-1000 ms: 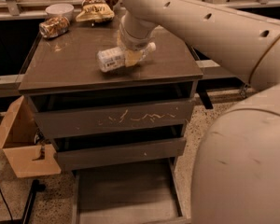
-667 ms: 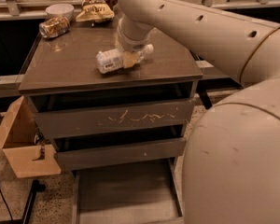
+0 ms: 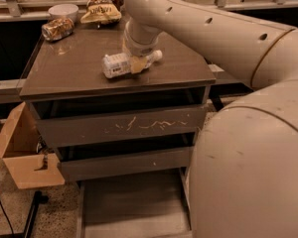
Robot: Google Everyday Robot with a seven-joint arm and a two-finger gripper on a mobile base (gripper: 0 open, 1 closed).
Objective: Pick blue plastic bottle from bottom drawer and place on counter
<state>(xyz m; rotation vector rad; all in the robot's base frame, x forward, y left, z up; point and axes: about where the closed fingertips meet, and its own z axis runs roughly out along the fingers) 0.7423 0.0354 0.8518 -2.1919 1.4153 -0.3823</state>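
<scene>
From my station, the gripper (image 3: 137, 63) is down on the blue plastic bottle (image 3: 115, 65), which lies on its side on the counter (image 3: 74, 76) near the front edge, cap pointing right. I cannot tell whether the claw is clamping it. The whitish label's print is too small to read. The bottom drawer (image 3: 134, 207) stands pulled out. A shiny can (image 3: 57, 29) and snack bag (image 3: 102, 13) sit at the back.

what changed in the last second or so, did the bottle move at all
Hardly anything changed. The arm's big near section at lower right crept slightly left and up in the view. The gripper stayed down at the blue plastic bottle, which lies on its side at the same spot on the counter. Nothing was visibly picked up. The bottom drawer stayed pulled out.
</scene>
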